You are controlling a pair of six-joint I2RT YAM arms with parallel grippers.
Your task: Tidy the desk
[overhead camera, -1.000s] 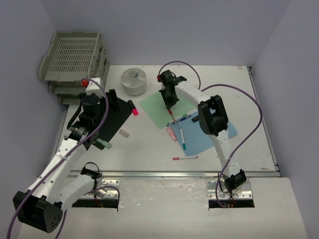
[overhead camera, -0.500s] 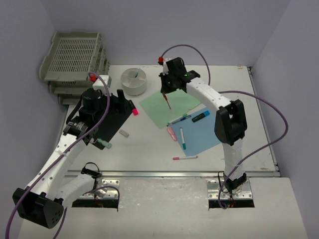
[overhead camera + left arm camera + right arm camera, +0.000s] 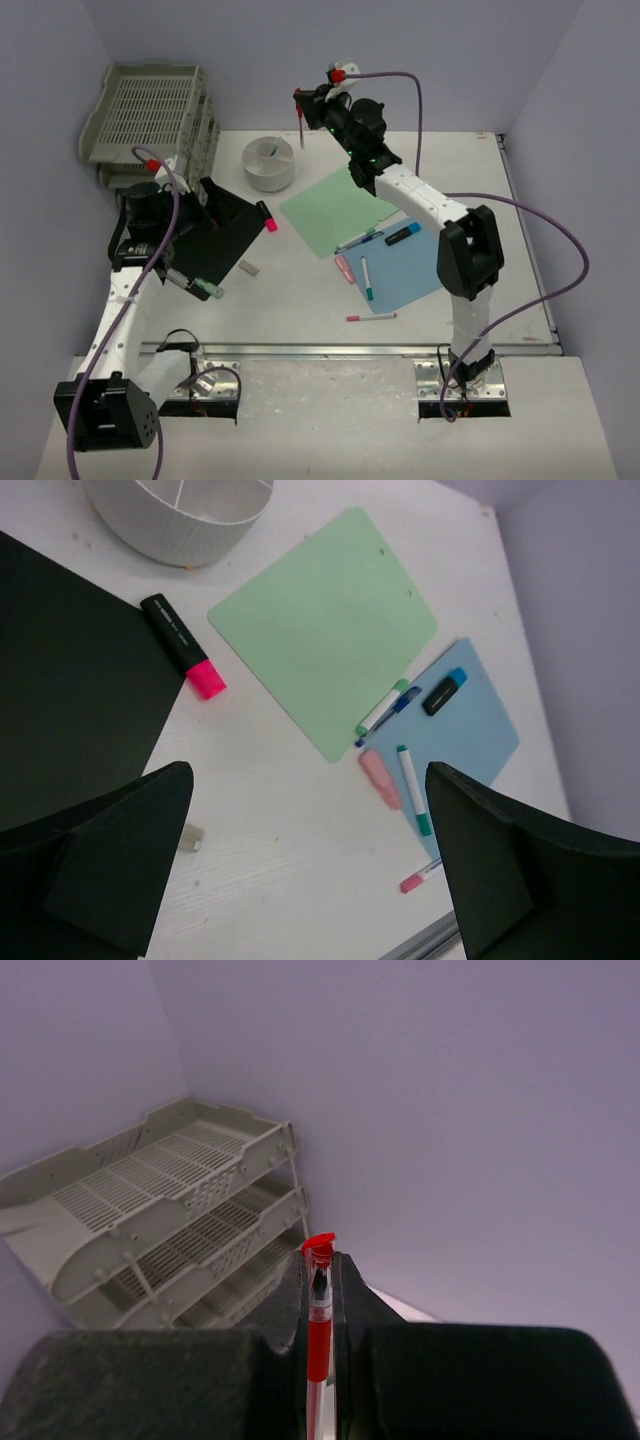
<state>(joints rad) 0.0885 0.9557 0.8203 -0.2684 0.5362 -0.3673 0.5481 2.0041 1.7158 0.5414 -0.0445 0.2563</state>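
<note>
**Left jaws wide, right jaws pinching a pen: where this could slip**

The left gripper (image 3: 310, 865) is released, its jaws spread wide and holding nothing, hovering over the desk (image 3: 300, 295) beside the black sheet (image 3: 222, 240). The desk spreads white beneath both arms, from the stacked trays (image 3: 150, 110) at its far-left corner to the right wall.

If the left arm drops carelessly, one wide finger could catch the black sheet's edge and drag it, or nudge the pink highlighter (image 3: 183, 660) lying just beside it and send it rolling.

Further right, the round organiser (image 3: 269, 163) is probably the pen's target. It looks light, so a low approach could push it along instead of filling it.

The right gripper (image 3: 310, 105) is clamped on a red pen (image 3: 318, 1345), raised well above the desk's far side. The grip is thin and sits near one end, so a quick swing could let the pen pivot or slide out. A release from this height would likely bounce it off the organiser's rim.
</note>
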